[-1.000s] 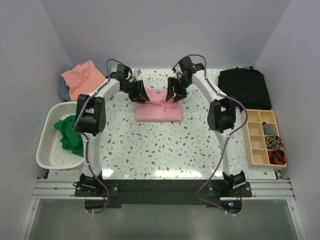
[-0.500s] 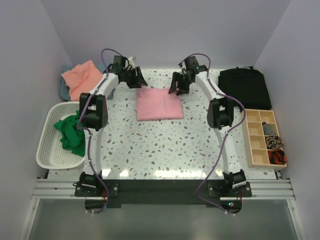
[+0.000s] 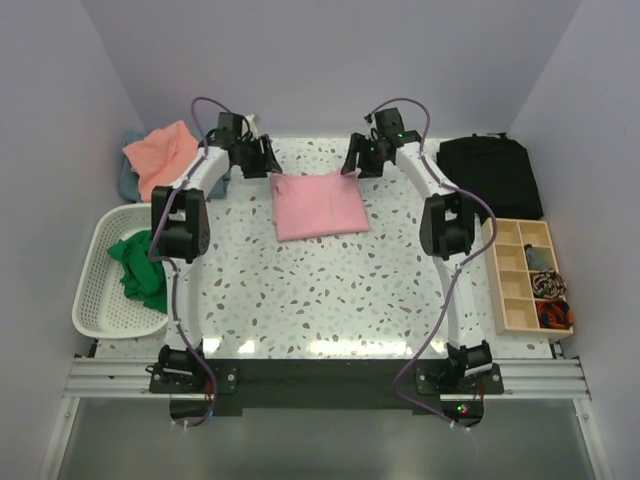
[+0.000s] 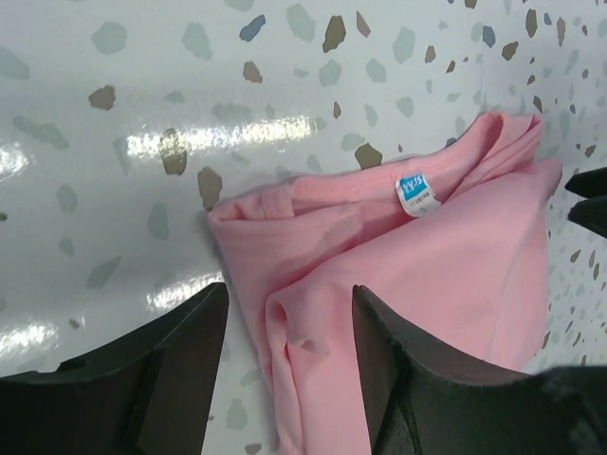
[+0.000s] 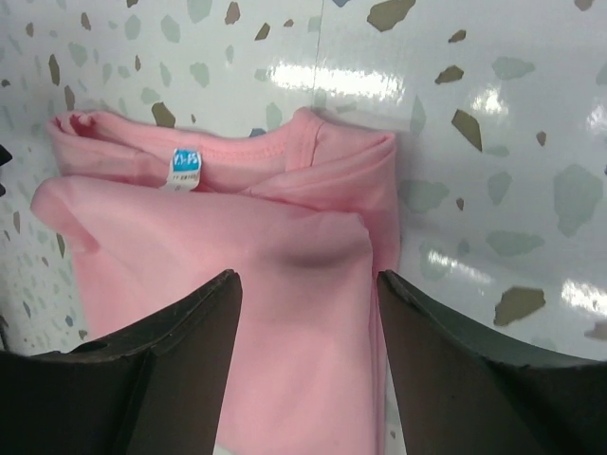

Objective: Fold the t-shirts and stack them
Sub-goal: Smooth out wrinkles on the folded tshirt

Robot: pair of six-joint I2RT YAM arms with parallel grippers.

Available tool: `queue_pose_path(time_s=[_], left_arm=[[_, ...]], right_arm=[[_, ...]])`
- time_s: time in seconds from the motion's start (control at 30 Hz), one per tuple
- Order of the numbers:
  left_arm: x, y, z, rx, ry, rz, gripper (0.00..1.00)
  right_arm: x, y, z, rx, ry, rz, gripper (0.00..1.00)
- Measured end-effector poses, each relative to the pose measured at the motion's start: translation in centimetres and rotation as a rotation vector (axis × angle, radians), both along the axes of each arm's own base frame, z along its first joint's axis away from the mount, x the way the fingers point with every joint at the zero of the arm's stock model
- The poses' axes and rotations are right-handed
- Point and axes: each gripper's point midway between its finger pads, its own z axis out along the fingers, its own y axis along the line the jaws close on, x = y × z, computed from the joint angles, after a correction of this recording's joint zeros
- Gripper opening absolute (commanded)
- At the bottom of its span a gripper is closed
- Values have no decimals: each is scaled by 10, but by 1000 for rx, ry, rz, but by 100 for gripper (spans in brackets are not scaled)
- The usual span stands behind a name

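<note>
The light pink t-shirt [image 3: 318, 204] lies folded into a rectangle at the back middle of the table, its neck label [image 4: 415, 193] at the far edge. My left gripper [image 3: 268, 158] is open just above its far left corner [image 4: 285, 313], holding nothing. My right gripper [image 3: 358, 160] is open above its far right corner [image 5: 313, 275], holding nothing. The salmon-orange shirt [image 3: 165, 155] lies crumpled at the back left over a grey-blue shirt [image 3: 127, 180]. The bright green shirt [image 3: 140, 266] sits in the white basket [image 3: 92, 300].
A black bag [image 3: 490, 174] lies at the back right. A wooden compartment tray [image 3: 527, 275] with small items stands at the right edge. The white basket stands at the left edge.
Both grippers have let go of the pink shirt and drawn back toward the far edge, spreading apart. The shirt now lies flat in a folded rectangle.
</note>
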Motion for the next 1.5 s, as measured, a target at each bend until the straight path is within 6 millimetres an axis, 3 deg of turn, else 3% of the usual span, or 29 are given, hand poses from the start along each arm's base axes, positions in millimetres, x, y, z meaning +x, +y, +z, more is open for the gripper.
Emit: queue_pose_path(time_s=[0.2, 0.37, 0.6, 0.93, 1.13, 1.33, 1.43, 1.5], left_arm=[[-35, 14, 18, 29, 12, 19, 62], [-63, 9, 15, -16, 39, -12, 62], [-67, -1, 6, -52, 53, -30, 63], [-61, -7, -8, -46, 45, -33, 64], [-73, -14, -35, -57, 104, -48, 64], [-72, -20, -35, -79, 90, -57, 64], [-72, -24, -35, -91, 79, -72, 56], [-75, -29, -37, -105, 80, -90, 39]], right_arm=[[-18, -8, 47, -2, -42, -3, 64], [-27, 1, 76, 52, -70, 41, 62], [-54, 18, 49, 32, 39, 111, 63], [-69, 1, 23, -111, 105, 87, 63], [-79, -4, 7, -132, 159, 91, 63], [-86, -6, -1, -141, 188, 94, 63], [-90, -8, -6, -146, 203, 95, 63], [-92, -8, -9, -148, 213, 95, 63]])
